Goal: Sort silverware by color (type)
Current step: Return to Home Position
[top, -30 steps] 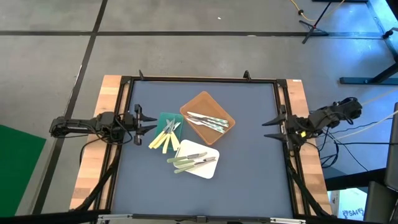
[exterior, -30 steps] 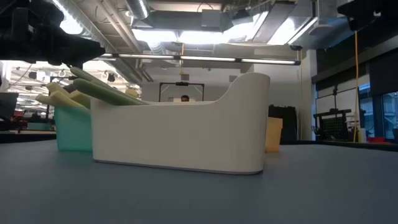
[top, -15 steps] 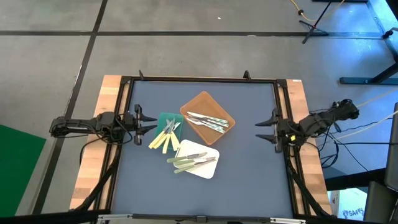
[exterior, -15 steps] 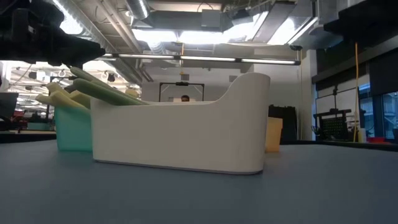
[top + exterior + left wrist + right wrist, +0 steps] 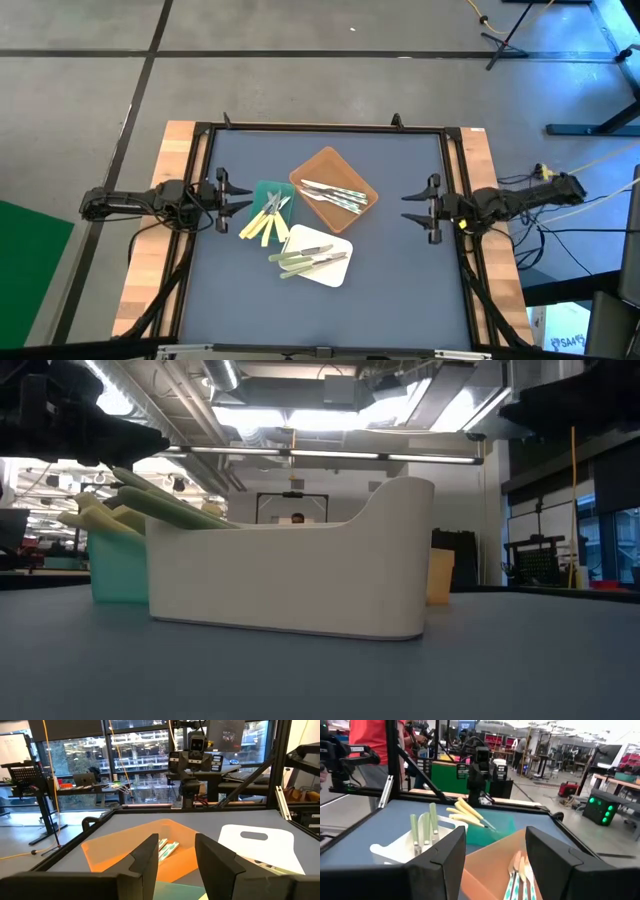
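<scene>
On the table (image 5: 400, 290), silverware (image 5: 259, 227) is gathered in trays (image 5: 325, 160). Left gripper (image 5: 230, 197) is held open just beside it; right gripper (image 5: 415, 208), likewise open, is farther off.

- Even, soft light covers the table (image 5: 400, 290) in the high view; shadows are faint.
- In the low view ceiling lights (image 5: 290, 418) glare; the white tray (image 5: 300, 560) has a shaded near wall.

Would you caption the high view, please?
Silverware sorted into green tray, brown tray, white tray; left gripper, right gripper open.
</scene>
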Robot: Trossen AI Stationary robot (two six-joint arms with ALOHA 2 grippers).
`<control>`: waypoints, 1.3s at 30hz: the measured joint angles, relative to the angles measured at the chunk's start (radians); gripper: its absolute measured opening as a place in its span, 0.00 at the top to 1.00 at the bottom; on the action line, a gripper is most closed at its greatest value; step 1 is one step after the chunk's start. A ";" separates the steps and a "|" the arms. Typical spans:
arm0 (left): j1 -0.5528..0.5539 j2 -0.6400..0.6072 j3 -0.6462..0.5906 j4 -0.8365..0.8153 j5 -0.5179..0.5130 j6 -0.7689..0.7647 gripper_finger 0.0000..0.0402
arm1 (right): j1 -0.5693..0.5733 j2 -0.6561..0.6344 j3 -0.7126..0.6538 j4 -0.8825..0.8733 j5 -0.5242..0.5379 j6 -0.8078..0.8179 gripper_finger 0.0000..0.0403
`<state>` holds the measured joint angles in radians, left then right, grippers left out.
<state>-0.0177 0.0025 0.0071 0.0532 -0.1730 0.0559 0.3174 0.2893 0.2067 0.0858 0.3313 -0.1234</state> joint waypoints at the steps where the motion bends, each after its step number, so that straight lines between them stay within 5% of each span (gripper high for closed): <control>1: 0.000 0.000 0.000 0.000 -0.001 0.000 0.69 | -0.033 0.000 -0.014 0.023 -0.032 -0.005 0.52; 6: 0.000 0.000 0.000 0.000 -0.002 -0.001 0.69 | -0.170 0.000 -0.033 0.029 -0.169 -0.006 0.52; 11: 0.000 0.000 0.000 0.000 -0.002 -0.001 0.69 | -0.232 -0.011 -0.033 0.013 -0.184 -0.008 0.52; 25: 0.000 0.000 0.000 -0.013 -0.006 -0.002 0.69 | -0.247 -0.290 -0.032 -0.244 -0.204 0.021 0.52; 39: 0.000 0.002 0.000 -0.012 -0.017 -0.001 0.69 | -0.246 -0.286 -0.119 -0.179 -0.282 0.033 0.52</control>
<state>-0.0181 0.0044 0.0071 0.0414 -0.1897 0.0546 0.0711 0.0038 0.0873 -0.0936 0.0496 -0.0906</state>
